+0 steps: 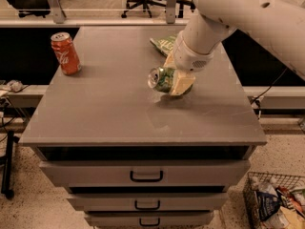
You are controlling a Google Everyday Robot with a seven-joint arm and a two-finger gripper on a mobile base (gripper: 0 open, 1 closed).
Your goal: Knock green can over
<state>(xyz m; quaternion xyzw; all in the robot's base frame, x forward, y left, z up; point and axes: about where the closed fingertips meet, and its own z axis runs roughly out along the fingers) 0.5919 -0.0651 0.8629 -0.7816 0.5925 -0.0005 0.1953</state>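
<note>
The green can point(161, 78) lies tipped on its side near the middle of the grey cabinet top point(109, 113), its silver top facing left. My gripper point(177, 80) hangs from the white arm coming in from the upper right and is closed around the can's body, low over the surface. Its cream-coloured fingers point(181, 82) wrap the can's right part and hide it. Whether the can rests on the top or hovers just above it I cannot tell.
A red-orange cola can point(65, 53) stands upright at the back left. A flat green snack bag point(164, 44) lies at the back, behind the arm. Drawers with handles point(146, 176) are below. A wire basket point(276, 202) sits on the floor at right.
</note>
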